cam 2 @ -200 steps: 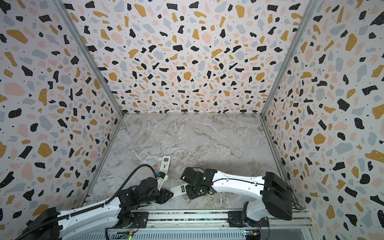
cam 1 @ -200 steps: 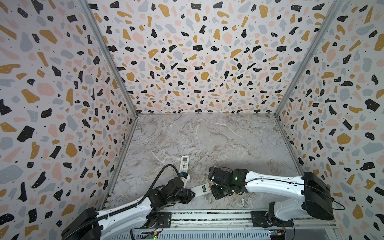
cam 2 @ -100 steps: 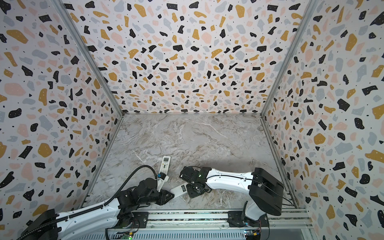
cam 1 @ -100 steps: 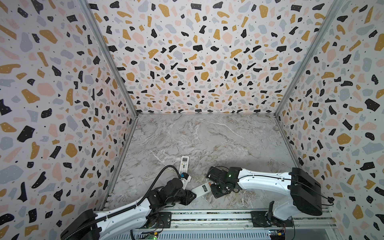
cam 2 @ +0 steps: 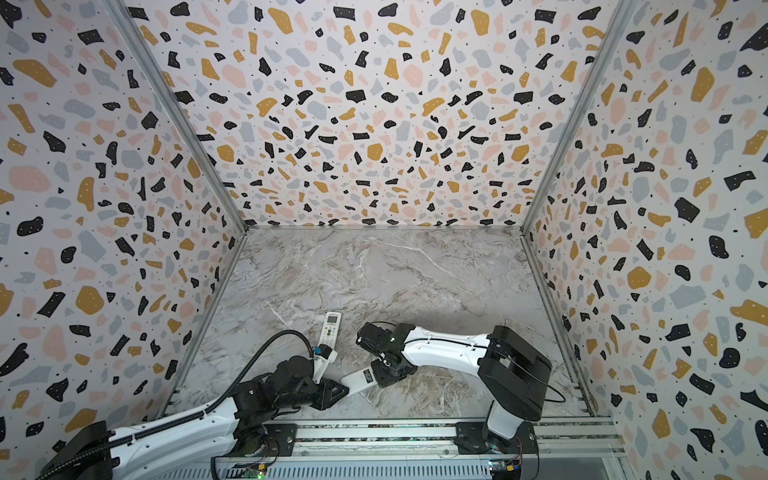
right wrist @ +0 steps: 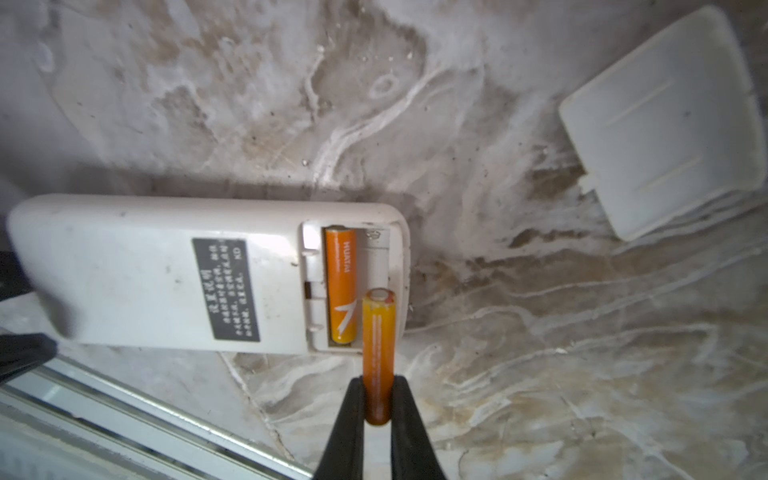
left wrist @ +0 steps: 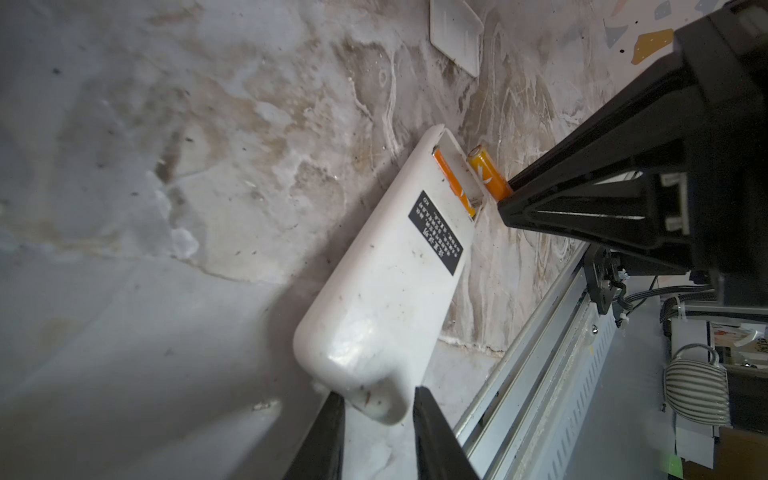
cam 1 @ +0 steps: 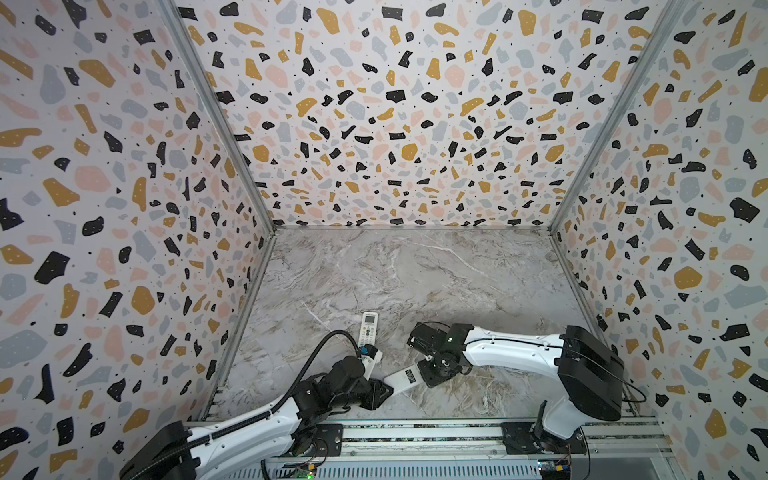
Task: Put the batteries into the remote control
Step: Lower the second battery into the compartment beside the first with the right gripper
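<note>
Pinching one end of an orange battery (right wrist: 378, 332), the right gripper (right wrist: 377, 386) holds its free end over the closest end of the empty slot (right wrist: 376, 253); whether the two touch I cannot tell. The slot lies straight ahead of the fingertips. The battery's long axis lines up with it, parallel to the seated battery (right wrist: 341, 286) just beside it. Both run across the width of the remote (right wrist: 124, 270), which lies near the front rail (cam 1: 415, 432), its length running from near-left to far-right with the open compartment at the right end. The left gripper (left wrist: 378, 395) is clamped on the remote's left end. The coming move looks to be the right arm's: forward and down along that axis. A loose cover (right wrist: 665, 124) lies farther right, apart.
</note>
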Robot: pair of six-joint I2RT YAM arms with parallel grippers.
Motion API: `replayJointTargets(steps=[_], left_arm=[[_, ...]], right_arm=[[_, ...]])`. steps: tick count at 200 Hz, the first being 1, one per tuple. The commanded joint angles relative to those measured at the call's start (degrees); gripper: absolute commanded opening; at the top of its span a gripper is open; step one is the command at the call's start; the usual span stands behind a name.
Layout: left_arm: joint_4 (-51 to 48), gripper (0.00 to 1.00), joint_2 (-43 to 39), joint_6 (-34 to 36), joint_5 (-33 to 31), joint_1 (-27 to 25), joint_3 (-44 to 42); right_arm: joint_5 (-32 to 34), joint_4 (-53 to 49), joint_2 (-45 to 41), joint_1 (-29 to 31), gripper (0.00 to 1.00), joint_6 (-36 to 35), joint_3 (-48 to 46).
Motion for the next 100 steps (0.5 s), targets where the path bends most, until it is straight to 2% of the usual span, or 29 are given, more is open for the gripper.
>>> replayJointTargets(steps=[1,100], left_arm=[[1.5,0.30,-0.5,0.8,-0.3,-0.1,-0.9],[1.2,0.31,-0.9,0.6,-0.8,-0.1,-1.0]], right_arm=[[0.0,-2.1,-0.2,-0.3,0.00,-1.7,1.8],[-1.7,-1.0,1.5,-0.5,0.00,-2.7,2.8]])
